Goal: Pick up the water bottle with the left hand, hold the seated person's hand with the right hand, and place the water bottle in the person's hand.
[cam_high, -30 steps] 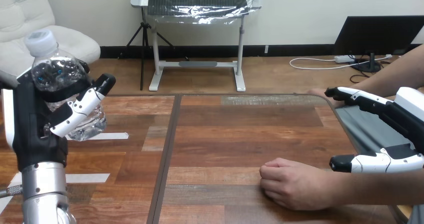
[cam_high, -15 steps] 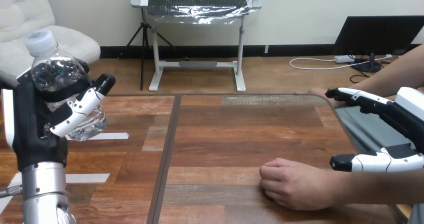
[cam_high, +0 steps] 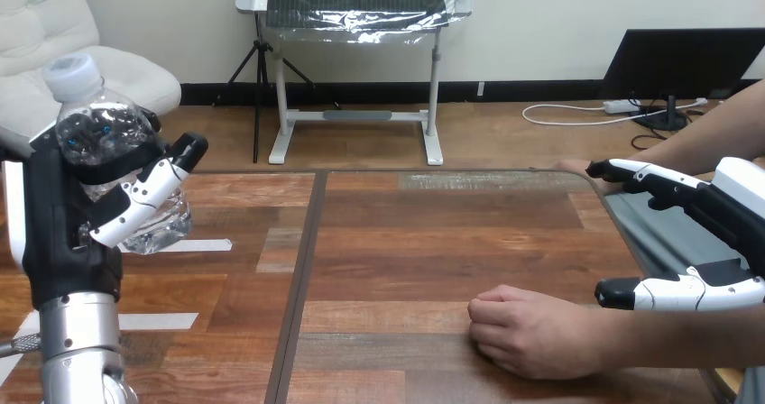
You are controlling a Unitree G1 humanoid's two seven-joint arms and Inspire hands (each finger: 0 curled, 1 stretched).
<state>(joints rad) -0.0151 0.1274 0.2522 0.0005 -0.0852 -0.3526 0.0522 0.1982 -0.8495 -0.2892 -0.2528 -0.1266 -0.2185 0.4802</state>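
Observation:
A clear water bottle (cam_high: 104, 142) with a white cap is held up at the far left, above the table's left edge. My left hand (cam_high: 86, 210) is shut on it, thumb across its front. The person's hand (cam_high: 532, 332) rests as a loose fist on the table at the lower right, its forearm running off to the right. My right hand (cam_high: 699, 242) hangs over that forearm near the wrist, fingers and thumb straight and spread, one finger above and the thumb just beside the arm. I cannot tell whether it touches the arm.
The wooden table (cam_high: 424, 242) stretches between my two hands with a dark seam down its left third. The person's other hand (cam_high: 577, 166) lies at the table's far right edge, behind my right hand's fingers.

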